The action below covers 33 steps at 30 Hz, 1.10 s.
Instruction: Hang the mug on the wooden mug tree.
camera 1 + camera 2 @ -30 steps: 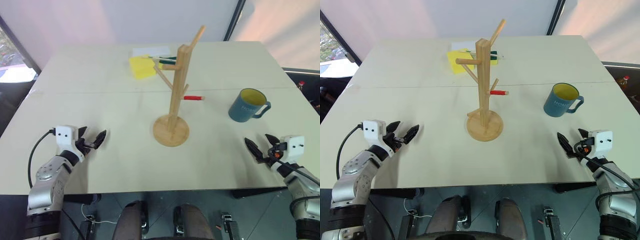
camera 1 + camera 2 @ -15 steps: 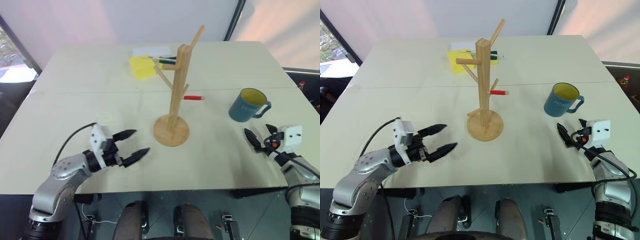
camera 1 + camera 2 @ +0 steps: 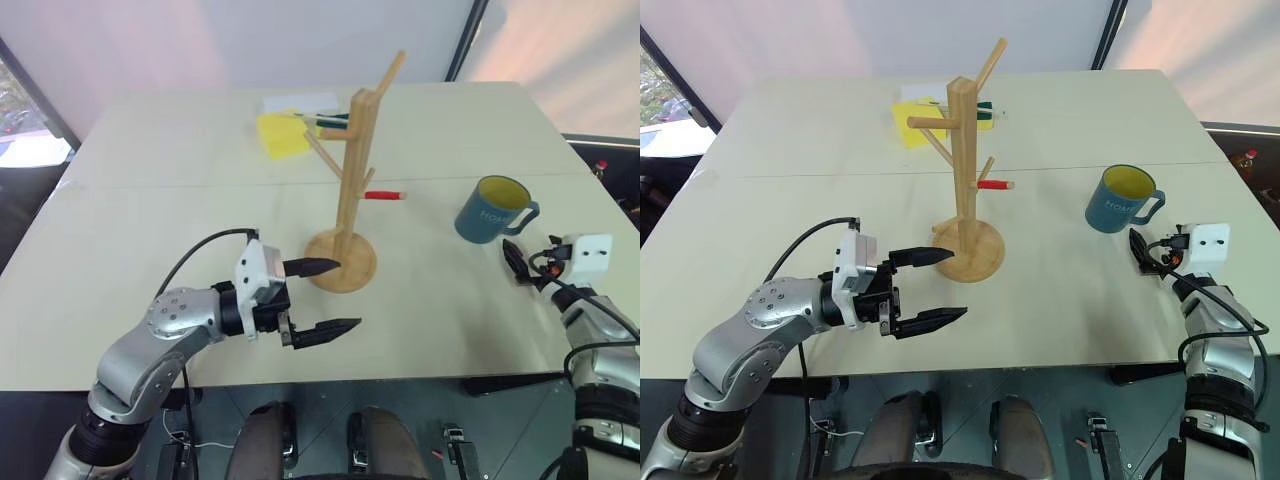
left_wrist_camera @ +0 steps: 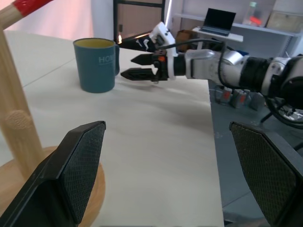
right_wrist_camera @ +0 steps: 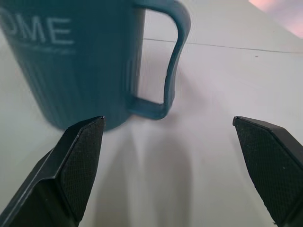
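on table | mug (image 3: 491,210) upright, handle toward right tool (image 5: 173,161) | both tools apart

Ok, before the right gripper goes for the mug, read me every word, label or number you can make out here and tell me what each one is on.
"HOME" in pale capitals on the side of the mug; the right wrist view shows "OME" up close, the left wrist view "HOM".
A thinner line of small print under it on the mug: too blurred to read.
The wooden mug tree, the yellow pad and the red-capped marker: no readable text.
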Tool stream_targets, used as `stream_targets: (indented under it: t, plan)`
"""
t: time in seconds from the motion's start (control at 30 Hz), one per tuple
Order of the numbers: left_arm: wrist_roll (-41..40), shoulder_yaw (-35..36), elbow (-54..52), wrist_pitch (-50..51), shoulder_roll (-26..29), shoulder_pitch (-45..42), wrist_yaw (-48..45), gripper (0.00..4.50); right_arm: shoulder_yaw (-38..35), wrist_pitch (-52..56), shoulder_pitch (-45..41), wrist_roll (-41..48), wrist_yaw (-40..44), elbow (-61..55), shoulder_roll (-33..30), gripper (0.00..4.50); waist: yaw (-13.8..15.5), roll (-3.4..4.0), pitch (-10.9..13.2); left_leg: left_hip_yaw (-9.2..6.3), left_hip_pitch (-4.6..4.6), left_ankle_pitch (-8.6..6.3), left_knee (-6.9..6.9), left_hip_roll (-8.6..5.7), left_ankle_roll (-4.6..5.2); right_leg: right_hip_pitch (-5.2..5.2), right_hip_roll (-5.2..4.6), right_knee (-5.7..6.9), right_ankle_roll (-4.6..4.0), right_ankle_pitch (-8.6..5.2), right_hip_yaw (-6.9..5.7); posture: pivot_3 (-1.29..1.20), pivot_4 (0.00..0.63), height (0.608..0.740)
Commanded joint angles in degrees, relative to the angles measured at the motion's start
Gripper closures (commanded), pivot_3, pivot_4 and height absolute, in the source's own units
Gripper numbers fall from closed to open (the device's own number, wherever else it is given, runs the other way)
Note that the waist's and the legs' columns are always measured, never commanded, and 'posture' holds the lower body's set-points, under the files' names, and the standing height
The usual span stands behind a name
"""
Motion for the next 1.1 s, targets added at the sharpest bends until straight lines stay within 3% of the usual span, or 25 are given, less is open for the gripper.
stream_targets:
  t: [0.03,0.67,0.8,1.0,1.1]
  plan:
    - [0.4,-0.2,-1.2,-1.2,0.3,-0.1,-0.6,0.0,-0.4,-2.3,-2.8,-0.6,-0.7,2.6,-1.8,0.03,0.0,0.0,0.0,0.0,0.0,0.0,0.01,0.0,0.0,0.01,0.0,-0.01,0.0,0.0,0.0,0.0,0.15,0.73]
    - [1.8,-0.9,-1.4,-2.0,-0.2,0.2,-0.5,0.0,1.9,-8.8,-14.1,-3.0,-0.4,20.3,-3.2,0.03,0.0,0.0,0.0,0.01,0.02,0.06,0.05,0.0,-0.07,0.05,0.01,-0.01,0.0,0.0,0.01,0.0,0.15,0.73]
    - [1.5,-0.9,-1.6,-1.4,-0.5,-0.3,0.0,0.0,1.9,-9.6,-15.3,-2.5,1.1,22.3,-3.2,1.2,0.0,0.0,0.0,0.01,0.02,0.07,0.07,0.0,-0.08,0.07,0.02,0.0,0.0,0.0,0.01,0.0,0.15,0.73]
    - [1.1,-0.8,-1.9,-0.8,-0.7,-0.5,0.8,0.0,1.9,-10.4,-15.8,-2.1,3.0,23.0,-3.0,4.4,0.0,0.0,0.0,0.0,0.02,0.07,0.06,0.0,-0.08,0.07,0.02,-0.01,0.0,0.0,0.01,0.0,0.15,0.73]
    - [0.9,-0.8,-2.1,-0.6,-0.7,-0.5,1.1,0.0,2.1,-10.3,-15.0,-1.6,4.5,21.0,-2.9,4.46,0.0,0.0,0.0,0.0,0.03,0.07,0.08,0.0,-0.08,0.1,0.01,-0.01,0.0,0.0,0.01,0.0,0.15,0.73]
